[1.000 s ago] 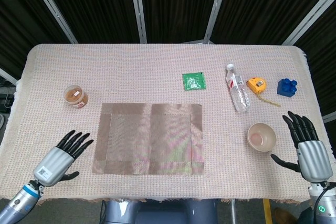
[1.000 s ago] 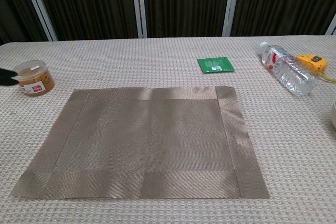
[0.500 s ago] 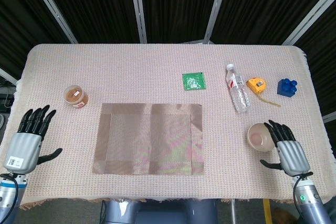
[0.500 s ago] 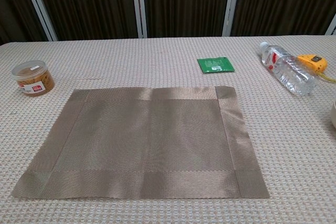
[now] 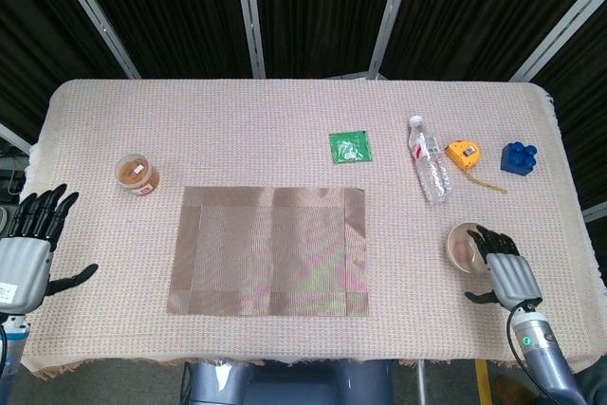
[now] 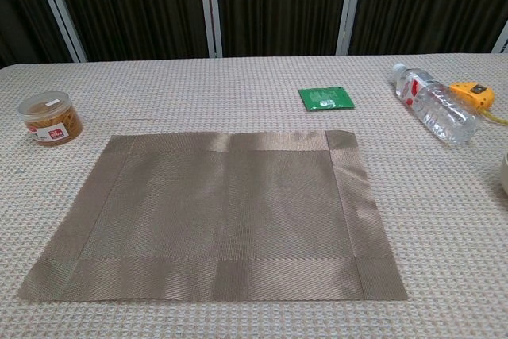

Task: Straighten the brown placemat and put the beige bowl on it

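The brown placemat (image 5: 268,251) lies flat at the middle front of the table, its edges roughly parallel to the table's; the chest view shows the placemat (image 6: 214,224) close up. The beige bowl (image 5: 465,245) stands on the cloth to the right of the mat, and only a sliver of the bowl (image 6: 505,174) shows at the chest view's right edge. My right hand (image 5: 505,270) is beside the bowl, its fingers reaching the bowl's right rim and its thumb held apart. My left hand (image 5: 28,246) hovers at the table's left edge with its fingers spread, holding nothing.
A clear-lidded jar (image 5: 137,174) stands left of the mat. Behind the mat lies a green packet (image 5: 350,147). At the back right are a plastic bottle (image 5: 430,160) lying down, a yellow tape measure (image 5: 463,153) and a blue block (image 5: 519,157).
My left hand has drawn back from near the mat to the table's left edge. My right hand has moved in toward the bowl until its fingers reach the rim.
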